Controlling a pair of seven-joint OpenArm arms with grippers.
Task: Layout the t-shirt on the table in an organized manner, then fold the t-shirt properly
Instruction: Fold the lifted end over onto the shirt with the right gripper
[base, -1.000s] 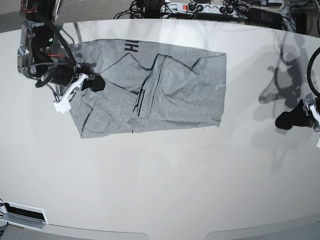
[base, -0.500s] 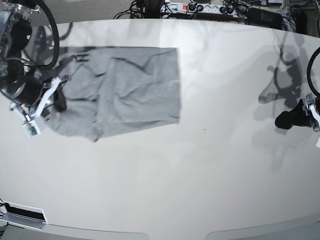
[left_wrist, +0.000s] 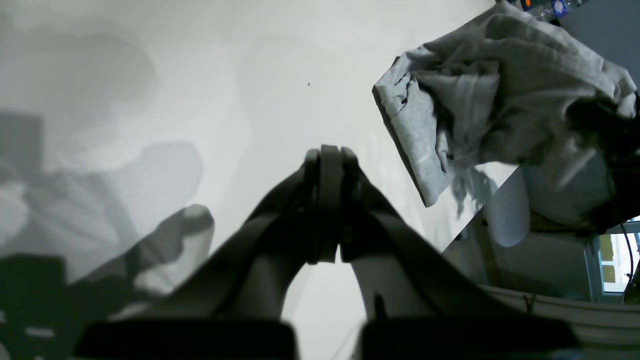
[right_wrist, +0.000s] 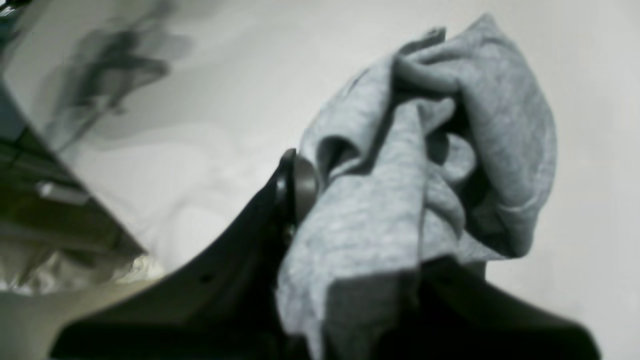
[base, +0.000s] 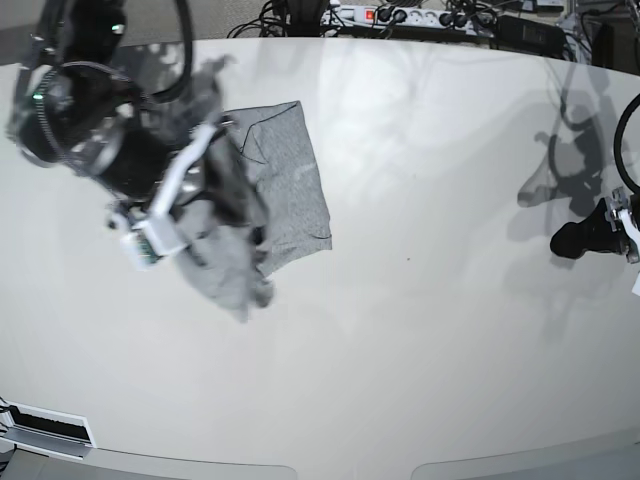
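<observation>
**While bunched and half aloft: t-shirt, layout stage not reached**

Item: the t-shirt (base: 270, 190), heather grey. Location: far corner of the surface (base: 420, 330), on the base view's left. One part hangs in a crumpled wad from the right tool (right_wrist: 305, 200); another part lies flat just beyond it, one hemmed corner pointing toward the middle of the surface.

Right tool: pinching a thick gather of grey cloth, seen close in the right wrist view, with fabric draped over the fingers.

Left tool (left_wrist: 327, 210): fingers pressed together, nothing between them, well above bare surface at the base view's right edge, well apart from the garment.

Progress, as judged: nothing laid out, no fold made. Spreading, flattening and every fold remain.

Not determinable:
- Which part of the garment is gripped (sleeve, hem or collar); the wad hides it.
- Printed or plain face uppermost; no lettering shows.
- Second right finger, buried under cloth.
- Sharpness: right wrist view and the base-view arm are blurred.
- Left tool in base view, cut off by the frame edge.
</observation>
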